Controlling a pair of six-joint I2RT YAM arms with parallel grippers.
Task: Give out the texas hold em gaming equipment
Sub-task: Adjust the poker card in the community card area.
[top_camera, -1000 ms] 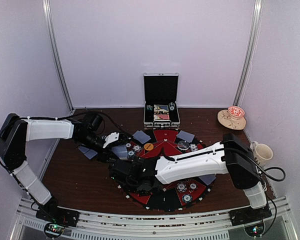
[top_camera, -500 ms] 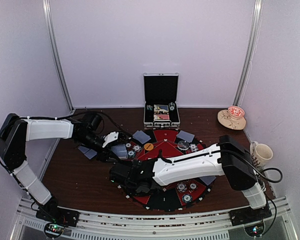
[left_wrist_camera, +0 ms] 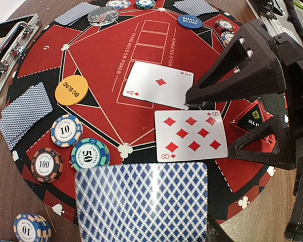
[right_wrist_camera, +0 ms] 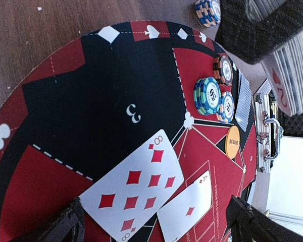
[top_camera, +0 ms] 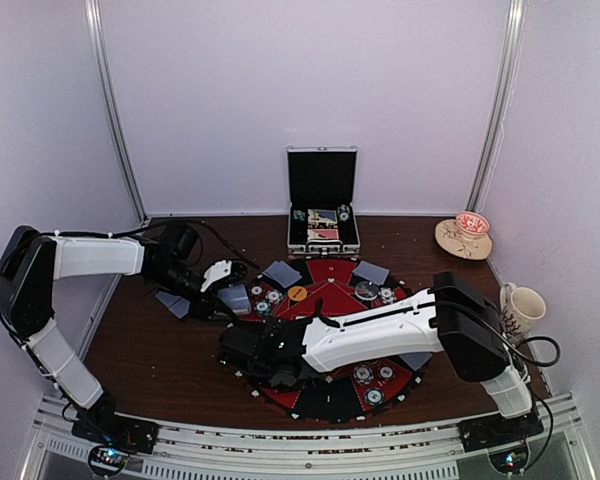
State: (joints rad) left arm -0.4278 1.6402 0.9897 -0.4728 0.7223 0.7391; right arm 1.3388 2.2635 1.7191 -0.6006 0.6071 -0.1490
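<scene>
An open metal case (top_camera: 322,180) stood at the table's far edge, its contents too small to tell. On the round mat (left_wrist_camera: 106,60), printed "TEXAS HOLD EM POKER", lay the ace of diamonds (left_wrist_camera: 159,85) and the eight of diamonds (left_wrist_camera: 191,135), face up. Nearby were an orange "BIG BLIND" disc (left_wrist_camera: 71,90) and chips (left_wrist_camera: 90,154) marked 10, 50 and 100. The right gripper (right_wrist_camera: 154,201) hung wide open and empty over both cards. The left gripper (top_camera: 228,290) pinched a blue-backed deck (left_wrist_camera: 141,201).

Red and black mat (left_wrist_camera: 106,55), white lines across it! White cards with red diamonds, the eight (left_wrist_camera: 190,135) and the ace (left_wrist_camera: 159,85); the deck (left_wrist_camera: 141,201) shows a blue-and-white lattice back. Orange disc (left_wrist_camera: 71,89), blue disc (left_wrist_camera: 189,20), teal-edged chip (left_wrist_camera: 90,154)
</scene>
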